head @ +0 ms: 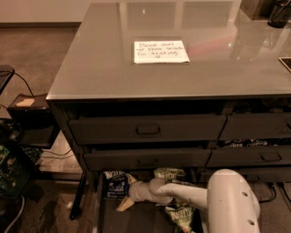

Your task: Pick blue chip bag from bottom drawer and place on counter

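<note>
The blue chip bag [116, 184] lies at the back left of the open bottom drawer [136, 220], under the cabinet's upper drawers. My gripper [126, 192] reaches into the drawer from the right. It is open, with one cream finger by the bag's upper right corner and the other just below its lower right corner. The arm [227, 200] fills the lower right. The counter [91, 68] above is glossy grey and bears a white handwritten note [160, 51].
Two green chip bags [169, 173] [179, 212] lie in the drawer beside and under my arm. Shut upper drawers [148, 129] [146, 160] overhang the drawer's back. A black box [29, 113] and cables stand on the floor at the left. A dark object [279, 13] stands on the counter's far right.
</note>
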Robot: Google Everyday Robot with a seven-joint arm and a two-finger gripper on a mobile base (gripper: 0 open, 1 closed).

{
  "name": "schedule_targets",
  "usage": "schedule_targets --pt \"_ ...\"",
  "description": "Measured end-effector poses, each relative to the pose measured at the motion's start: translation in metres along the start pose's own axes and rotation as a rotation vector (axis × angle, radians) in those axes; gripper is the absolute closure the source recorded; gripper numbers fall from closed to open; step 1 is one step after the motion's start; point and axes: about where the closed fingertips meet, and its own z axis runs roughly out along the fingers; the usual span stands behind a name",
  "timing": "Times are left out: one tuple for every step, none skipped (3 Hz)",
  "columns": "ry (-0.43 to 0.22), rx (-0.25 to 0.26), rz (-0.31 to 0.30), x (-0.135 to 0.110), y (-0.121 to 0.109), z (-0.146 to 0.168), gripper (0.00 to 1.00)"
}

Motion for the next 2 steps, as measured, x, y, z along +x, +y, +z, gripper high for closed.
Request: schedule_targets --pt "0.001 0.002 0.037 -0.0037 -0.0046 0.0196 0.00" --pt "0.004 0.019 0.065 -0.0013 -0.0105 0.0281 0.00"
